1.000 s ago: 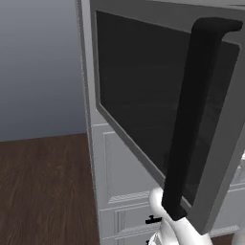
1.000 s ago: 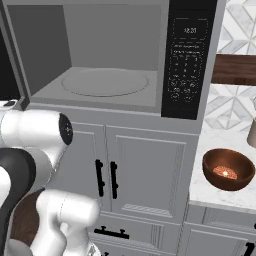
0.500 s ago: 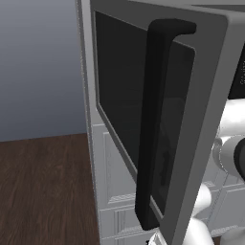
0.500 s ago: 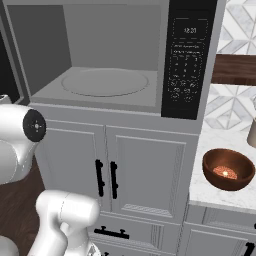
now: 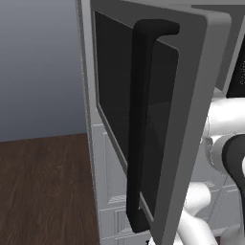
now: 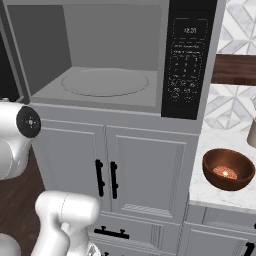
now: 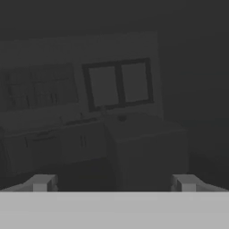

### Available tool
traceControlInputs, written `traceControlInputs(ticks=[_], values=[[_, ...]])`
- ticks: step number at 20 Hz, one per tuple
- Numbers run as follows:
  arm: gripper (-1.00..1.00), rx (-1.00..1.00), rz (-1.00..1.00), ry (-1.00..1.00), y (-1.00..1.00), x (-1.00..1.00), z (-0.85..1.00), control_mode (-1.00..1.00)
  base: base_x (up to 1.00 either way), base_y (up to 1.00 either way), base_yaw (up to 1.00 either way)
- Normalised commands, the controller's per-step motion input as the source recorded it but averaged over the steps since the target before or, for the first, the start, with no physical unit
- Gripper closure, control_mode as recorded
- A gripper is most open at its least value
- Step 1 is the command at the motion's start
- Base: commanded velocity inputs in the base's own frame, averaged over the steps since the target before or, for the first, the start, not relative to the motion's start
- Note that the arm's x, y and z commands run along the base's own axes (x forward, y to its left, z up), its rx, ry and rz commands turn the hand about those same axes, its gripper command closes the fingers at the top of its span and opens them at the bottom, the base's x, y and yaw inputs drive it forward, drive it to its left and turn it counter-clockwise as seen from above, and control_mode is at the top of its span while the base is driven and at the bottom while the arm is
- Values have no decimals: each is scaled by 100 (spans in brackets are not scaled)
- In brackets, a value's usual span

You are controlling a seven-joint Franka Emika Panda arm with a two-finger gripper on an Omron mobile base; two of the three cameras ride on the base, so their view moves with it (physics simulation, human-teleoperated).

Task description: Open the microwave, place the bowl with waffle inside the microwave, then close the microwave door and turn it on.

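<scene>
Swung wider than a second ago, the microwave door (image 5: 158,119) now stands edge-on and close in the left base view, its long black handle (image 5: 141,124) running almost the whole height of the picture, where earlier that bar sat further right. In the right base view the white arm's joint (image 6: 17,137) has slid toward the left edge, and the rest of that picture is unchanged.

Nearest in the hand view, the tool (image 7: 114,183) has its two small finger tips (image 7: 41,182) set far apart at the bottom, with nothing between them. Beyond them lies a dim, washed-out room, possibly seen through the door's dark glass, though the view is too murky to be sure: low cabinets and a dark window frame (image 7: 118,85) on the far wall.

In the right base view, grey cabinet doors (image 6: 115,175) with short black handles stand below the microwave (image 6: 115,55). Its cavity is open and holds only the round turntable (image 6: 105,82). The dark control strip (image 6: 187,60) runs down its right side. To the right, on the marble counter (image 6: 220,192), sits the bowl (image 6: 228,169), brown and deep, with a small pale thing inside, probably the waffle. It rests well apart from the microwave and lower than the cavity floor.
</scene>
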Motion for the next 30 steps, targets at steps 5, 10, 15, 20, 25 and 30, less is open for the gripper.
traceControlInputs(ticks=[5, 10, 15, 20, 25, 30], values=[[-100, 0, -26, 12, -23, -13, 0, -100, 0, 0, 0], [-100, -1, -39, 25, -92, -31, 0, -100, 0, 0, 0], [-100, -13, -55, 29, -100, 0, -4, -100, 0, 0, 0], [-100, -11, -57, 25, -100, 6, -10, -100, 0, 0, 0], [-100, -1, -38, 13, -100, 32, -38, -100, 0, 0, 0], [-100, 0, -31, 8, -100, 43, -68, -100, 0, 0, 0]])
